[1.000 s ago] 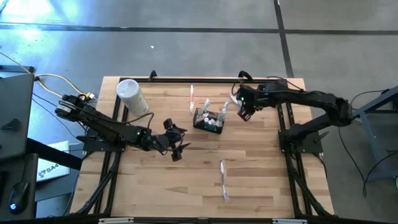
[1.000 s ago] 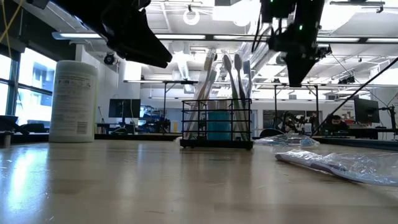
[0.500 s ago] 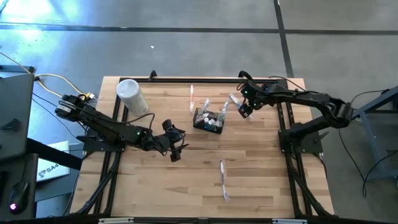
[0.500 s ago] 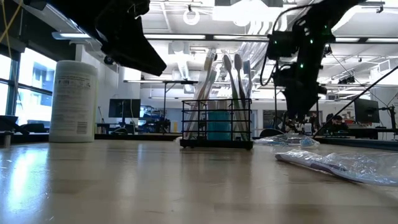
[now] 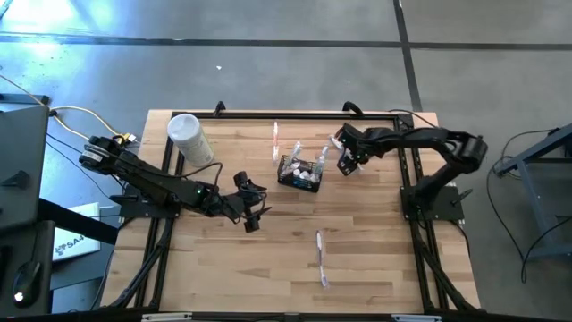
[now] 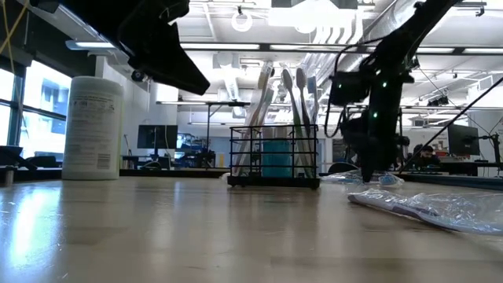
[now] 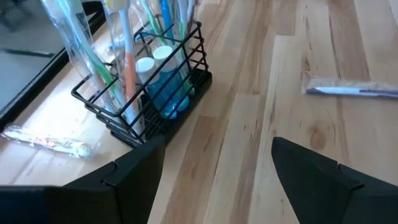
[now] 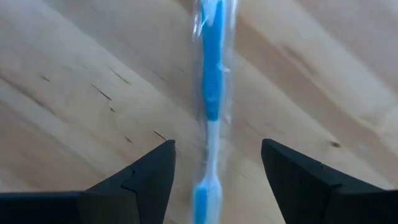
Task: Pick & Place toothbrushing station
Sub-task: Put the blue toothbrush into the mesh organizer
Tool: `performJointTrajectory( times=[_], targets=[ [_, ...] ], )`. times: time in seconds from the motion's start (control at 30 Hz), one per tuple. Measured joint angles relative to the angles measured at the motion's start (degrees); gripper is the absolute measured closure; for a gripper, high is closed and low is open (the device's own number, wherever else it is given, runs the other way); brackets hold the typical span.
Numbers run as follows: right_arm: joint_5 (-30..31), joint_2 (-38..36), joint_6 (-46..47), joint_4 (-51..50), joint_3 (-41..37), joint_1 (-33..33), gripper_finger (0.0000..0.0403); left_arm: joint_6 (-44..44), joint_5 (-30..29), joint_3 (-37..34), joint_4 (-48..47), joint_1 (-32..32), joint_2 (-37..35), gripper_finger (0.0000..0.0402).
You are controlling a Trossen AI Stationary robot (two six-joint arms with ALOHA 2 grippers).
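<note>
Right gripper (image 8: 214,180) down at table, fingers apart over a wrapped blue toothbrush (image 8: 211,87), beside black wire caddy (image 5: 299,172); left gripper (image 7: 214,168) open nr caddy

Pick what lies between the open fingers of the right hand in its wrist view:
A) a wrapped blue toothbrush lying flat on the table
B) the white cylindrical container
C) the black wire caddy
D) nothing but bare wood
A: the right hand is open and straddles a wrapped blue toothbrush lying on the wooden table, beside the black wire caddy in the high view.
</note>
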Motion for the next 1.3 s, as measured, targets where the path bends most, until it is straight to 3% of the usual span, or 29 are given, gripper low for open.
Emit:
performJointTrajectory(
  times=[0.2,0.4,0.5,0.77,1.03,1.3],
  targets=[
    [-0.8,5.7,0.8,0.3,0.6,-0.1,0.0172,1.8,-0.1,0.0,0.0,0.0,0.0,0.0108],
    [-2.3,5.5,2.0,0.0,0.4,-0.4,0.0190,1.8,-0.1,0.0,0.0,0.0,0.0,0.0108],
    [-1.9,5.2,2.7,-1.4,0.3,-0.7,0.0231,1.8,0.0,0.0,0.0,0.0,0.0,0.0108],
    [-1.5,5.2,3.1,-3.4,0.3,-0.9,0.0388,1.9,3.1,0.0,0.0,0.0,0.0,0.0108],
    [1.6,2.1,7.1,-8.0,-0.1,-0.4,0.0397,3.8,3.1,0.0,0.0,0.0,0.0,0.0108],
    [4.5,-13.7,13.0,-24.2,-0.3,1.8,0.0398,8.9,3.2,0.0,0.8,-0.1,0.0,0.0108]
  ],
)
